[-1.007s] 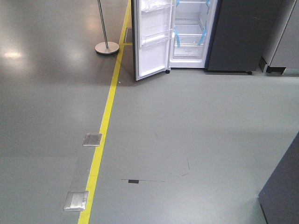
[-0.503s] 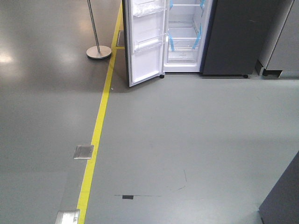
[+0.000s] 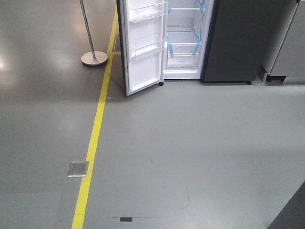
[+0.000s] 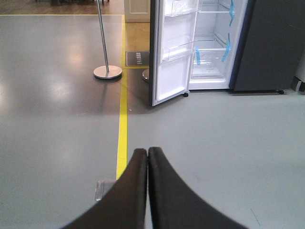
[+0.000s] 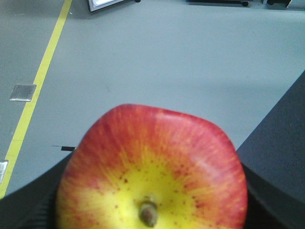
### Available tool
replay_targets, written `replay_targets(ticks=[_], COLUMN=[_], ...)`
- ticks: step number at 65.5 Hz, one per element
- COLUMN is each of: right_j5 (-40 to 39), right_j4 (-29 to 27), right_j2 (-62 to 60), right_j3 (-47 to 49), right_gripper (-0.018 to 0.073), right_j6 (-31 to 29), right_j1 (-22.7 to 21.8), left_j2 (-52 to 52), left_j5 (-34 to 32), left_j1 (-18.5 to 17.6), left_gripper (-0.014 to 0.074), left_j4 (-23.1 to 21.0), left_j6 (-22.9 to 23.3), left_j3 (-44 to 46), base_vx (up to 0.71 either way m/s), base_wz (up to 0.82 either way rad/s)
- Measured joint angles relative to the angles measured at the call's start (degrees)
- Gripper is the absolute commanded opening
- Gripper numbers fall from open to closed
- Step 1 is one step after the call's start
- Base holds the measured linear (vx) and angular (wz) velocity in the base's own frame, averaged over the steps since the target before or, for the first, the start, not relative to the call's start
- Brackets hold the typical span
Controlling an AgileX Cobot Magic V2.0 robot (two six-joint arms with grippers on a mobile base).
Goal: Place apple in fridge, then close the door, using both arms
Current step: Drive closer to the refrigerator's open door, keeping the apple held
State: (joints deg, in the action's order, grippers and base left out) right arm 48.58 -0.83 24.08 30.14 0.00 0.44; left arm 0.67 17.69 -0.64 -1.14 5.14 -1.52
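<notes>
We hold the apple (image 5: 152, 167) clamped in the right gripper (image 5: 151, 205), well apart from the open fridge (image 3: 183, 43); the left gripper (image 4: 147, 153) is pressed closed, empty. A base jolt could dislodge the apple, and a misaligned approach could strike the door (image 3: 143, 52).

Industrial hall: glossy grey floor (image 3: 200, 143), yellow lane line (image 3: 93, 138), stanchion (image 3: 94, 57).

Bare floor (image 3: 190, 143) before open fridge (image 3: 183, 47)
</notes>
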Motion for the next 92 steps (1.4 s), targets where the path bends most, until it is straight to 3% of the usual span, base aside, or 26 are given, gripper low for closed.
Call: replay_targets(ticks=[92], right_j5=[0.0], right_j4=[0.0], right_j2=[0.0], right_j3=[0.0], right_gripper=[0.0099], right_j6=[0.0], right_j1=[0.0], left_j2=[0.0], left_j5=[0.0], left_j1=[0.0], left_gripper=[-0.0006], left_j4=[0.0], left_j6=[0.0], left_j3=[0.0], base_vx=[0.19], base_wz=[0.0])
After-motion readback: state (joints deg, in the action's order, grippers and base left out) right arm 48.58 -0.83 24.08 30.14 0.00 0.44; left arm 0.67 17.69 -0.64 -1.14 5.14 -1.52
